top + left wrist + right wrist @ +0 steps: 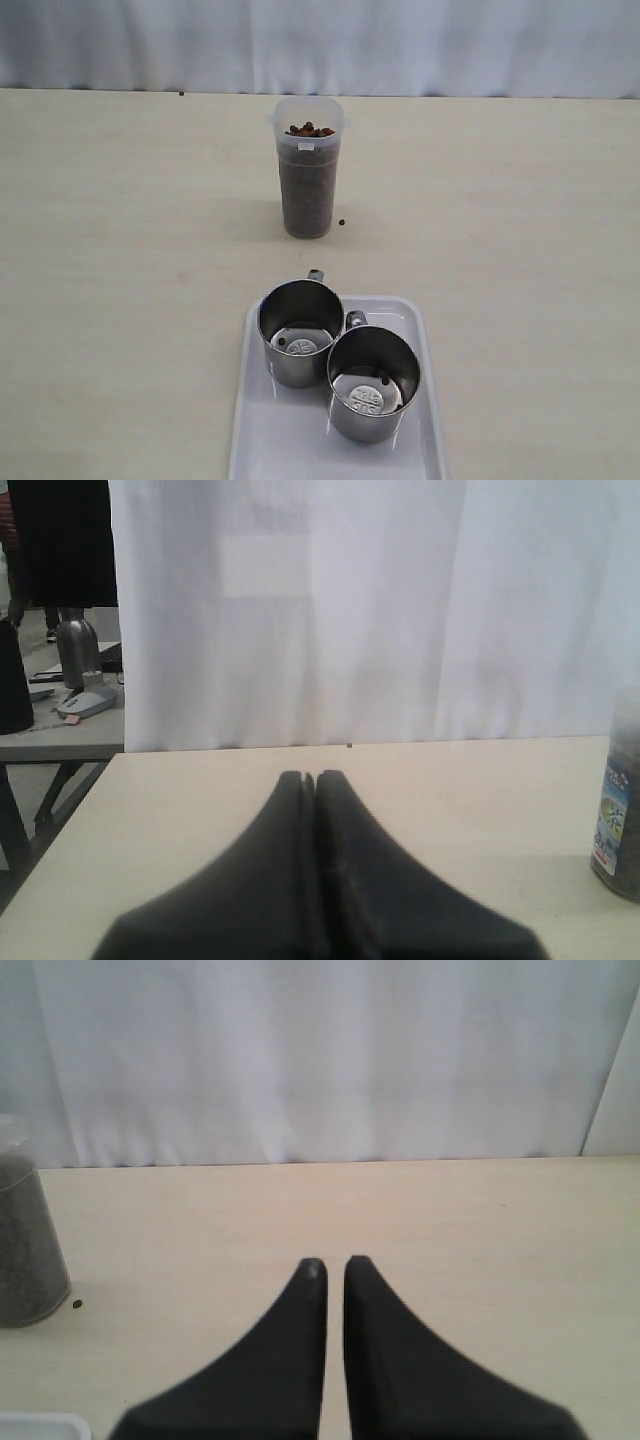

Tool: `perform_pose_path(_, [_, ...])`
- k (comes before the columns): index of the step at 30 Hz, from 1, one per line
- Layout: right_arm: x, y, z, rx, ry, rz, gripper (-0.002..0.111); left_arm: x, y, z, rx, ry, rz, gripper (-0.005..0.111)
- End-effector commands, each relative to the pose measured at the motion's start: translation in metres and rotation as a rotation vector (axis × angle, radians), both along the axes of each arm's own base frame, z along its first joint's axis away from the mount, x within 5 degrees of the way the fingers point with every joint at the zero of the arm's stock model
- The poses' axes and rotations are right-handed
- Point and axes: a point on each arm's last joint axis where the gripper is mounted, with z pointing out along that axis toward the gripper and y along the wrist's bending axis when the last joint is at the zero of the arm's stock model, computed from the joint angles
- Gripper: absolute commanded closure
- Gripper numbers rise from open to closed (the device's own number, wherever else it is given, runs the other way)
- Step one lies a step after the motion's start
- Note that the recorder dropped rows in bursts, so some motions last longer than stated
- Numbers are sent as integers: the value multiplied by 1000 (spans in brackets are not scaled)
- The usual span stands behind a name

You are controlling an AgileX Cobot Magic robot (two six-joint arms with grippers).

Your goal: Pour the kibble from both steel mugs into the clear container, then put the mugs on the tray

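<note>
The clear container (308, 168) stands upright at the table's middle back, filled nearly to its rim with brown kibble (309, 130). Both steel mugs (299, 331) (372, 382) stand upright side by side on the white tray (425, 400) at the front; each holds only one or two stray pellets. The container's edge shows in the left wrist view (620, 795) and in the right wrist view (25, 1235). My left gripper (313, 778) is shut and holds nothing. My right gripper (334, 1263) is shut with a thin slit between its fingers, nothing in it. Neither gripper appears in the exterior view.
One loose pellet (343, 222) lies on the table beside the container, also seen as a pellet (78, 1304) in the right wrist view. Another speck (181, 94) lies at the table's back edge. A white curtain (320, 40) hangs behind the table. The tray's corner (40, 1426) shows near my right gripper.
</note>
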Motion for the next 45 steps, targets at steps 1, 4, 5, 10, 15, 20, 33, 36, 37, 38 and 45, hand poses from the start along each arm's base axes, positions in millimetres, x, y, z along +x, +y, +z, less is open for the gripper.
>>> perform_pose_path(1, [0,0,-1,5,-7,2,103,0,0,-1,-10,5,-5,107])
perform_pose_path(4, [0,0,-1,5,-7,2,103,0,0,-1,-10,5,-5,107])
perform_pose_path(5, [0,0,-1,5,-7,2,103,0,0,-1,-10,5,-5,107])
perform_pose_path(10, [0,0,-1,5,-7,2,103,-2,2,0,-14,-19,22,107])
perform_pose_path(15, [0,0,-1,5,-4,2,103,-4,7,1,-17,-37,105,107])
perform_pose_path(20, [0,0,-1,5,-4,2,103,-4,8,1,-18,-34,122,107])
perform_pose_path(33, [0,0,-1,5,-4,2,103,-5,13,1,-18,-30,182,107])
perform_pose_path(36, [0,0,-1,5,-4,2,103,-4,10,1,-33,-39,160,107])
perform_pose_path(37, [0,0,-1,5,-4,2,103,-4,7,3,1,-56,123,107])
perform_pose_path(38, [0,0,-1,5,-4,2,103,-4,2,4,61,-71,75,107])
perform_pose_path(45, [0,0,-1,5,-4,2,103,-4,0,-1,75,-19,75,107])
